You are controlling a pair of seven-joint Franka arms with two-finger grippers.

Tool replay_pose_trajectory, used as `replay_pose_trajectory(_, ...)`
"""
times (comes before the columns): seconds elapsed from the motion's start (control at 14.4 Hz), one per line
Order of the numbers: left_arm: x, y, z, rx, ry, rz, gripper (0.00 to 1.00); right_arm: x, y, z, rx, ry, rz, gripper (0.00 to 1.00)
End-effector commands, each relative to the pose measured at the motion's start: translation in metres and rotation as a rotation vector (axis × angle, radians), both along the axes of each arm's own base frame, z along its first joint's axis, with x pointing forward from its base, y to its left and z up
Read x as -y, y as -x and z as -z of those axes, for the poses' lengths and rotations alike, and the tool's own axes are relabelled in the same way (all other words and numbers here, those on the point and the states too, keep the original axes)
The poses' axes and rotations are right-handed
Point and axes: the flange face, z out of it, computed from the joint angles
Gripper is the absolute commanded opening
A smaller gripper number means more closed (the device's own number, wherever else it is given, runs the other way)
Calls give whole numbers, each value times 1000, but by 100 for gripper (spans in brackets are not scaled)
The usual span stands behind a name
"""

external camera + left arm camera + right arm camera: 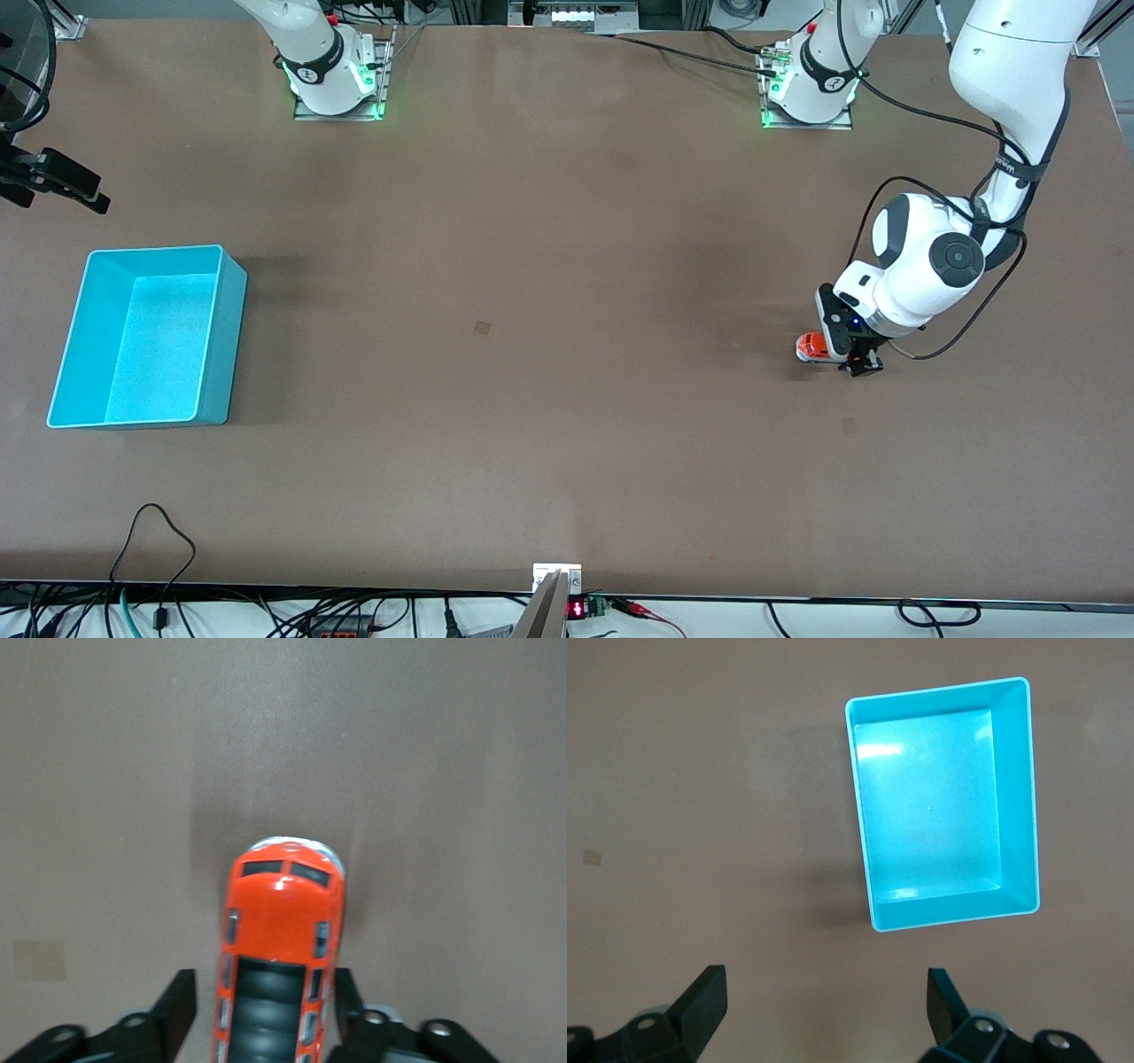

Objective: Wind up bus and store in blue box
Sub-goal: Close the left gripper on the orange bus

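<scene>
The orange bus stands on the table toward the left arm's end. My left gripper is down over its rear half, one finger on each side. One finger touches the bus's side; a strip of table shows between the bus and the other finger. The blue box sits toward the right arm's end with nothing in it. My right gripper hangs high over bare table beside the box, open, nothing between its fingers.
Two small tape squares mark the brown table. My right gripper juts in at the left edge of the front camera's view. Cables trail over the table edge nearest that camera.
</scene>
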Motion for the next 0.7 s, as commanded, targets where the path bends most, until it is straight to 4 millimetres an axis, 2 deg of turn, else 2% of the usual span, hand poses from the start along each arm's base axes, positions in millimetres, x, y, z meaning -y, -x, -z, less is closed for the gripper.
replay_pose_trajectory(0.0,1,-7,5,4,-9,26,35,2,0,-1,9,-8,1,100)
replay_pose_trajectory(0.14,4,-8,8,3,-7,31,21,2,0,-1,9,-10,1,100)
replay_pose_trajectory(0.56,7,-7,9,-3,-6,35,21,3,0,0,8,-10,4,100)
replay_pose_trajectory(0.63,13,-8,8,-1,-2,44,21,3,0,1,6,-10,4,100)
